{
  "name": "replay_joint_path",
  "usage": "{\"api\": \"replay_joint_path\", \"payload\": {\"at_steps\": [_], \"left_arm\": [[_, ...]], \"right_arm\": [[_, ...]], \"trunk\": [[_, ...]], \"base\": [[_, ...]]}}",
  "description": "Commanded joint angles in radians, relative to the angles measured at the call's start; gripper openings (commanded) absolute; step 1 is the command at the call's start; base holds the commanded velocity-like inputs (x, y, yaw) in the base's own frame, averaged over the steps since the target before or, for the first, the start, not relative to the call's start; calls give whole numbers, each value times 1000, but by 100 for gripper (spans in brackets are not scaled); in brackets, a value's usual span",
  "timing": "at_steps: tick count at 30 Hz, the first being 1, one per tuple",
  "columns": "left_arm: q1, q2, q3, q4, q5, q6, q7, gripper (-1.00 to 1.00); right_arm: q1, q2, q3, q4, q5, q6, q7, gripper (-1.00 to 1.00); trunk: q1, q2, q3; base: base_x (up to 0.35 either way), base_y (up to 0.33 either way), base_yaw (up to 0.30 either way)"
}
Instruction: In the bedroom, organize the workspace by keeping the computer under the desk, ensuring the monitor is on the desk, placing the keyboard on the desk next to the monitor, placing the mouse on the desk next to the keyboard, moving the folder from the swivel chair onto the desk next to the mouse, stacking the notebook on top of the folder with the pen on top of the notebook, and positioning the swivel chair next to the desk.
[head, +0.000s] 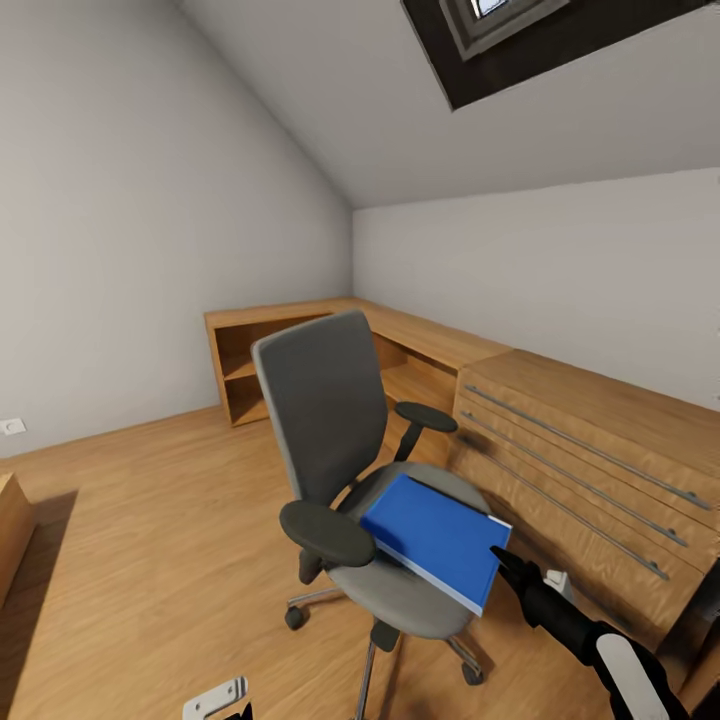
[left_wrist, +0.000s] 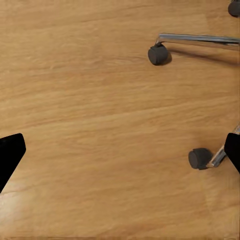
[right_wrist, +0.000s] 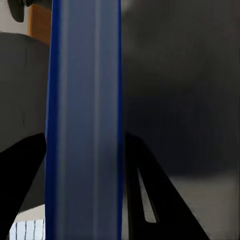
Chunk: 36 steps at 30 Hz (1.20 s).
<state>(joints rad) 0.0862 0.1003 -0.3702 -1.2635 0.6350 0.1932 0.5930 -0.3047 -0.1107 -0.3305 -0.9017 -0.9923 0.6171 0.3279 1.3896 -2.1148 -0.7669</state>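
Observation:
The swivel chair (head: 325, 410), with grey seat and backrest and black armrests, stands on the wood floor in the middle of the head view. The bright blue folder (head: 430, 535) lies across its seat, its near corner jutting past the seat edge. My right gripper (head: 503, 558) is at that near corner. In the right wrist view the folder's edge (right_wrist: 85, 125) fills the gap between the two black fingers, which press on both faces. My left gripper (left_wrist: 122, 150) hangs open over bare floor beside the chair's chrome base and castors (left_wrist: 157, 54).
A light wooden drawer unit (head: 590, 460) stands close to the chair's right. It joins a low wooden shelf (head: 300, 340) along the back wall. A skylight (head: 520, 30) sits in the sloped ceiling. Open floor (head: 150, 520) lies to the chair's left.

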Motion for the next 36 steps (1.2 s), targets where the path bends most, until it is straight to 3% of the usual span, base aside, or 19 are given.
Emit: {"api": "replay_joint_path", "payload": {"at_steps": [1, 14, 22, 31, 36], "left_arm": [[0, 1, -2, -2, 5, 3, 7, 100], [0, 1, -3, 22, 5, 2, 7, 100], [0, 1, -3, 24, 6, 2, 7, 100], [0, -1, -3, 27, 6, 2, 7, 100], [0, -18, -3, 44, 1, 2, 7, 100]], "right_arm": [[-1, 0, -3, -1, 0, 4, 2, -100], [-1, 0, -5, -49, 1, -59, 2, -100], [-1, 0, -4, -63, 15, -176, 0, -100], [-1, 5, 4, -82, 121, -393, -1, -100], [5, 35, 2, -222, 202, -460, -26, -100]], "trunk": [[-4, 7, 2], [-54, 98, 43], [-85, 154, 68], [-119, 217, 96], [-138, 252, 112]], "base": [[-226, 0, 0], [-287, 0, 0], [-48, 0, 0], [-3, 0, 0], [0, 0, 0]]}}
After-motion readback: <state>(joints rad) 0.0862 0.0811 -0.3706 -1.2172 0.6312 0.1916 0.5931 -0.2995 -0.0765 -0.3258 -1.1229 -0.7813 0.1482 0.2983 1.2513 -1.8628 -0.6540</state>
